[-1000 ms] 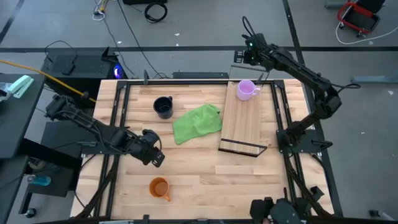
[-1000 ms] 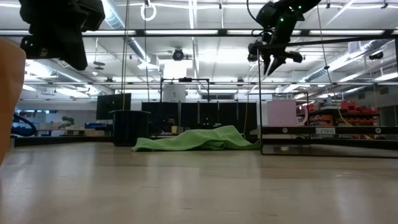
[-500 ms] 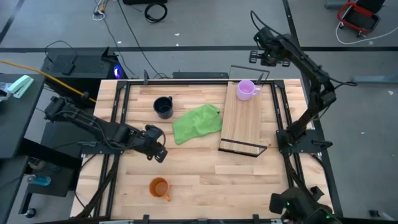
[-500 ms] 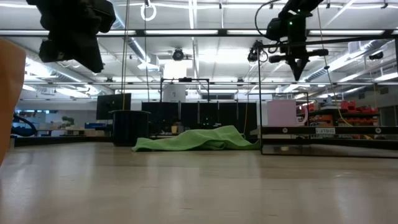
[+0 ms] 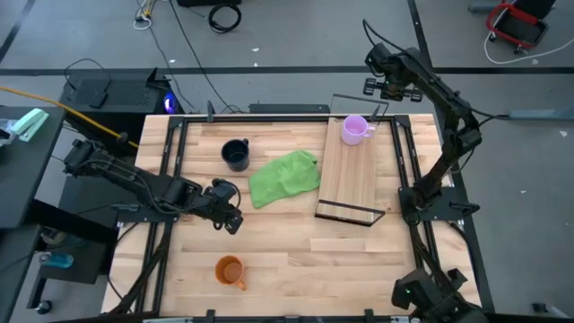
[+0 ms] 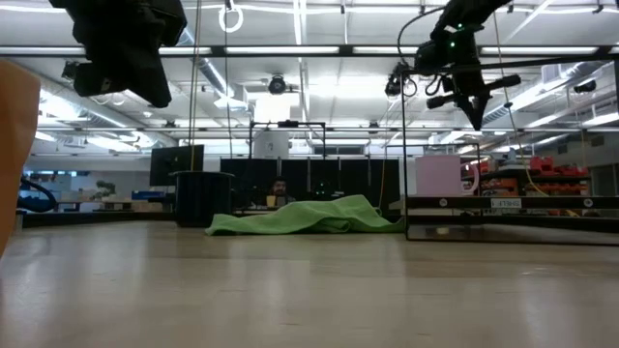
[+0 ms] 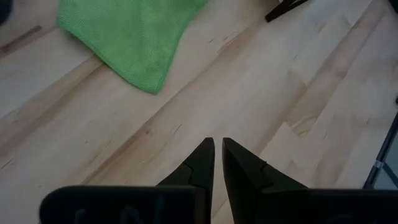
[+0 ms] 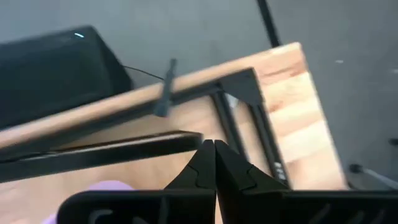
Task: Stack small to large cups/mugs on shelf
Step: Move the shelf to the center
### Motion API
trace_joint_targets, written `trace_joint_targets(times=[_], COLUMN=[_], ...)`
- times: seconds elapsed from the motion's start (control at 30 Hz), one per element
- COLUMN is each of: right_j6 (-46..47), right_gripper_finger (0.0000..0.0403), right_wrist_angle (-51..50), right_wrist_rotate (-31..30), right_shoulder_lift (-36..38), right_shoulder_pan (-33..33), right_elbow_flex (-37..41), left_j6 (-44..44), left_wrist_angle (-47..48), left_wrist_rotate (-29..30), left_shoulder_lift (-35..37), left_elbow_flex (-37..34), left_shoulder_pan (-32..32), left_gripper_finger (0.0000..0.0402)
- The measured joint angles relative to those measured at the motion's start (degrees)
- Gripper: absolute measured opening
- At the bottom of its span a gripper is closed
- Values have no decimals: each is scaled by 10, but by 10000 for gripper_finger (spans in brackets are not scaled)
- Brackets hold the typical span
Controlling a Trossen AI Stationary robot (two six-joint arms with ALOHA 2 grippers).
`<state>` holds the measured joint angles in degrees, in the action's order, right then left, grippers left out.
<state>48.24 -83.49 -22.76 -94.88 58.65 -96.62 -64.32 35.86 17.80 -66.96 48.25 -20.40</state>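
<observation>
The pale purple mug (image 5: 356,128) stands upright on the far end of the shelf (image 5: 350,179), a light board with a black wire frame. On the table stand the navy mug (image 5: 236,154), far left of centre, and the orange mug (image 5: 230,271), near the front edge. My left gripper (image 5: 231,222) hovers shut above bare tabletop, between those two mugs; its fingers (image 7: 208,158) hold nothing. High over the table's far right corner, my right gripper (image 5: 384,88) is shut on nothing and points steeply down, beyond the purple mug (image 8: 109,186).
A crumpled green cloth (image 5: 284,177) lies on the table between the navy mug and the shelf. Black frame rails (image 5: 170,161) run along the table's left, right and far sides. Bare wood lies in the table's middle and near right (image 5: 359,260).
My right gripper has shut its open fingers, tipped to point more steeply down, and swung toward the table's right edge, staying high above the shelf's far end. My left gripper has drifted a little toward the table's right. The mugs and cloth have not moved.
</observation>
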Motion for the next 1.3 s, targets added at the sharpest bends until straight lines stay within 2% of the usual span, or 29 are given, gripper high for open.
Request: trace_joint_targets(times=[0.37, 0.63, 0.93, 1.3], right_j6=[43, 45, 16, -23], right_gripper_finger=[1, 0, 0, 0], right_wrist_angle=[-18, -41, -9, 39], right_wrist_rotate=[-32, -33, -29, -17], right_shoulder_lift=[-39, -80, -84, -78], right_shoulder_pan=[-3, 2, 1, -13], right_elbow_flex=[1, 1, 1, 1], left_j6=[23, 25, 35, 36], left_wrist_angle=[-18, -18, -17, -16], left_wrist_rotate=[0, 0, 0, 0], left_shoulder_lift=[0, 0, 0, 0], left_elbow_flex=[0, 0, 0, 0], left_shoulder_pan=[0, 0, 0, 0], left_gripper_finger=[30, 34, 25, 34])
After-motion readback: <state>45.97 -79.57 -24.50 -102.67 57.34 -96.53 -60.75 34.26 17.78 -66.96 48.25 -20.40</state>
